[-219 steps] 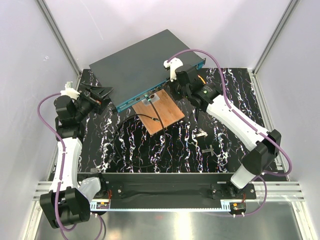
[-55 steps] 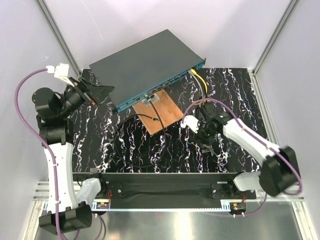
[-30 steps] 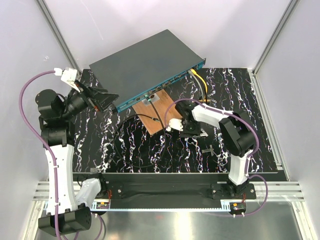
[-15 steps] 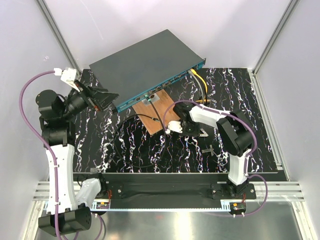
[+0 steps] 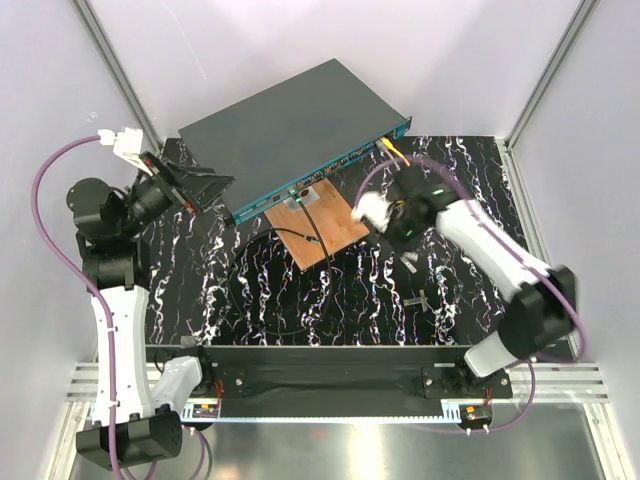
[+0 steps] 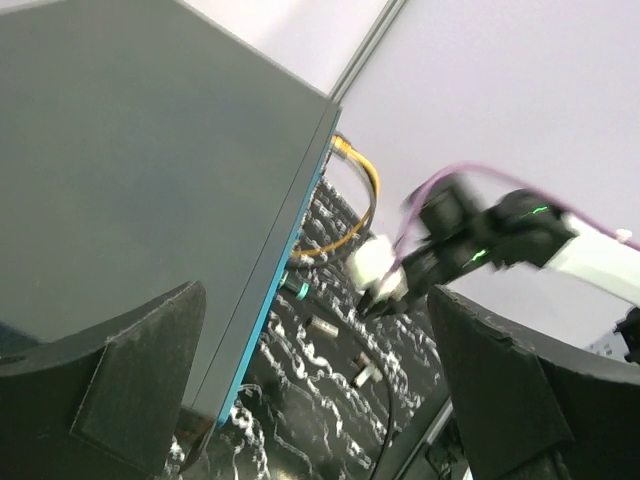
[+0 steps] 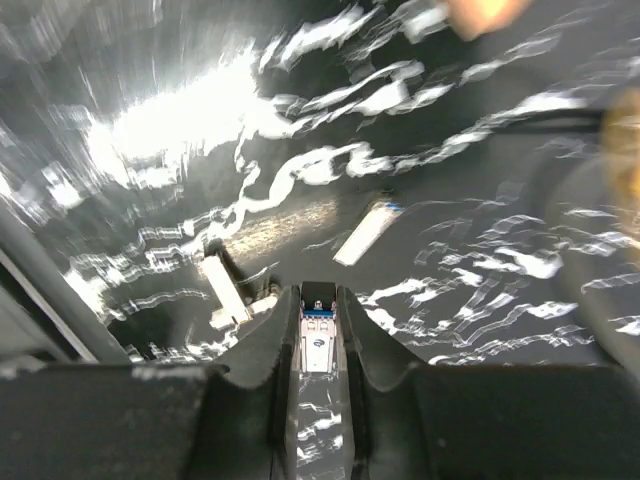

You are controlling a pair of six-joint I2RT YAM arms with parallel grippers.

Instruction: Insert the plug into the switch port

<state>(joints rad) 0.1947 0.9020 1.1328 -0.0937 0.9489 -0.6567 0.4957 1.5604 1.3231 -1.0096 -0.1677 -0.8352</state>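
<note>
**Plug clamped in the right gripper, short of the switch**

The plug, a small silver piece with a blue label, is seen pinched between the two fingers of the right gripper. The jaws are drawn in tight against both its sides. The wrist picture is smeared, so finer detail on the plug cannot be read.

From above, that gripper is placed just beside the right corner of the copper-brown board. It is out in front of the switch and apart from it. The plug itself cannot be made out in that view.

The switch is laid at an angle across the far side of the black marbled table. Its teal front face is turned toward the arms. A yellow cable is looped out of the right end of that face.

Two more pieces are spotted on the table under the right wrist camera: a loose silver module and a second silver module. Both are lying flat and apart from the held plug.

Over on the left, the left gripper is held with its jaws spread wide and nothing between them. It is poised at the left end of the switch. A thin black cable is trailed across the table near the board.
</note>
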